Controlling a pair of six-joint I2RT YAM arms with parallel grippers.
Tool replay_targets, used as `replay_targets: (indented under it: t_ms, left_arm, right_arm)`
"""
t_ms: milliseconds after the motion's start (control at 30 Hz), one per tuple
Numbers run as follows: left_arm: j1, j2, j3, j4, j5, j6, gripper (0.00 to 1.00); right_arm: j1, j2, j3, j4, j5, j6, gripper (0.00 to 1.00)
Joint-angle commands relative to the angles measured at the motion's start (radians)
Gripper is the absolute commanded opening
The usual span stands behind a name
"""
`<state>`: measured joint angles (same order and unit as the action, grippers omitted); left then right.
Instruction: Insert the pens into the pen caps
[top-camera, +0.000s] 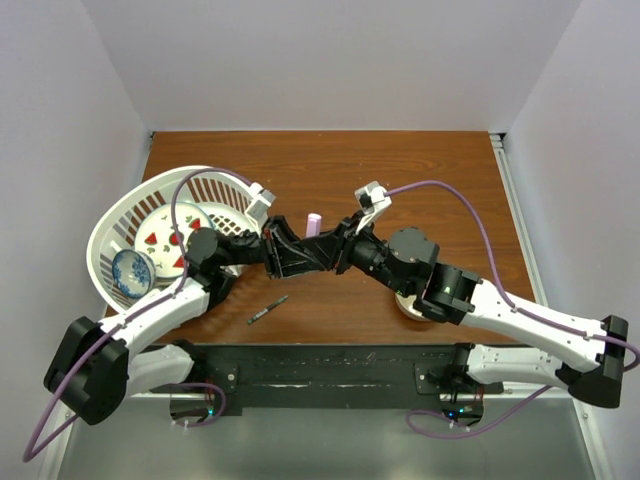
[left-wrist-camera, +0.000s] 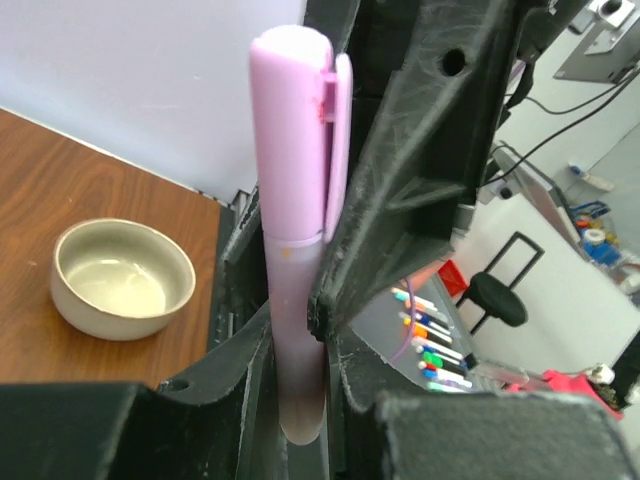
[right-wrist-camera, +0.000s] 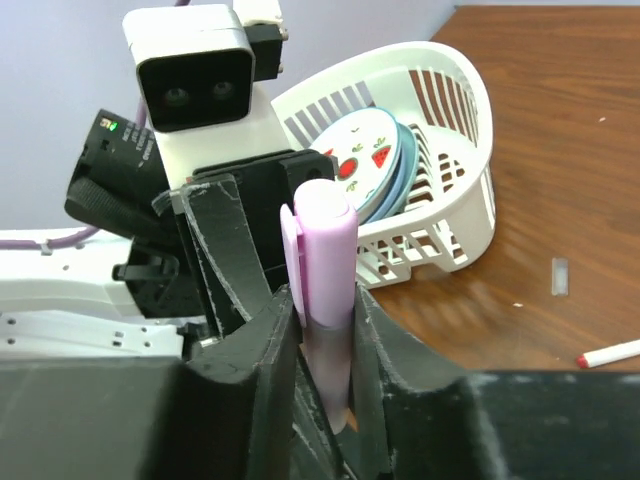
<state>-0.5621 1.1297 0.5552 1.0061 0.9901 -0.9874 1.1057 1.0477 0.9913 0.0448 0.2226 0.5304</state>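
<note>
Top external view: the two arms met over the middle of the brown wooden table, with the thick pink marker pen standing upright between them. The left claw and the right claw faced each other, tip to tip. A thin dark grey pen lay flat on the table, near the front edge and apart from both claws. A white slotted plastic basket sat tilted at the left and held a white plate with fruit prints.

Left wrist view: the left claw was clenched on the lower barrel of the pink pen. A pale pink clipped cap sat on the pen's upper end. A finger of the right claw stood against the cap's clip side. A small beige ceramic bowl rested on the table beyond.

Right wrist view: the right claw was closed around the same pen, one finger on each side, with the cap rising above them. A white pen with a red tip lay on the table at lower right.
</note>
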Motion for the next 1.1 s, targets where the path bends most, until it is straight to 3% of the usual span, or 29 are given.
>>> replay_targets:
  t_ms: [0, 67, 100, 167, 233, 267, 400, 567, 867, 1067]
  left_arm:
    - [-0.009, -0.027, -0.003, 0.083, 0.041, -0.005, 0.01]
    - [-0.009, -0.031, 0.002, 0.046, 0.027, 0.024, 0.14]
    - [-0.009, -0.039, 0.008, -0.037, 0.022, 0.051, 0.29]
    - [-0.009, -0.053, 0.029, -0.165, -0.001, 0.177, 0.43]
    - [-0.007, -0.082, 0.038, -0.341, -0.037, 0.301, 0.77]
    - [-0.007, -0.102, 0.055, -0.410, -0.083, 0.346, 0.89]
    - [-0.007, -0.162, 0.094, -0.746, -0.212, 0.518, 0.99]
    - [-0.007, -0.223, 0.143, -0.955, -0.442, 0.644, 1.00]
    - [-0.007, -0.280, 0.203, -1.233, -0.651, 0.773, 0.99]
    - [-0.007, -0.285, 0.215, -1.323, -0.653, 0.800, 0.98]
  right_arm:
    - [-0.015, 0.015, 0.012, 0.035, 0.024, -0.021, 0.02]
    - [-0.015, 0.006, 0.007, 0.027, 0.034, -0.023, 0.00]
    - [-0.015, -0.003, 0.009, 0.017, 0.047, -0.024, 0.00]
    - [-0.018, -0.012, 0.030, -0.041, 0.102, -0.035, 0.00]
    - [-0.039, -0.020, 0.046, -0.153, 0.154, -0.041, 0.00]
    - [-0.071, -0.028, 0.044, -0.178, 0.159, -0.035, 0.00]
    - [-0.234, -0.058, -0.011, -0.273, 0.089, 0.026, 0.00]
    - [-0.414, 0.010, -0.094, -0.315, 0.024, 0.075, 0.02]
    - [-0.480, 0.308, -0.082, -0.300, 0.070, 0.240, 0.13]
    - [-0.489, 0.511, -0.010, -0.287, 0.063, 0.295, 0.14]
